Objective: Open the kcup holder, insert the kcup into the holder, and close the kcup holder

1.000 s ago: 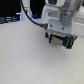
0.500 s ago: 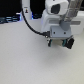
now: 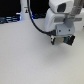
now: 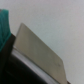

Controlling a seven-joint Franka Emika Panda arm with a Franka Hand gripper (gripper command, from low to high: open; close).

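Observation:
In the exterior view the white arm reaches down at the exterior view's right, and my gripper (image 3: 62,40) hangs just above the pale table (image 3: 35,60). The blur merges its fingers with a dark boxy shape that carries a small green patch (image 3: 67,40). I cannot tell whether that patch is the kcup, or whether the dark shape is the kcup holder. The wrist view shows a green edge (image 4: 3,25), a pale flat panel (image 4: 37,50) and a dark mass (image 4: 15,72) below it, all blurred. No fingertips can be made out there.
Dark equipment (image 3: 11,20) lines the back at the exterior view's left. A black cable (image 3: 36,24) loops down from the arm toward the gripper. The pale table surface stretches across the front.
The arm and gripper stay at almost the same spot over the table, with only a slight shift.

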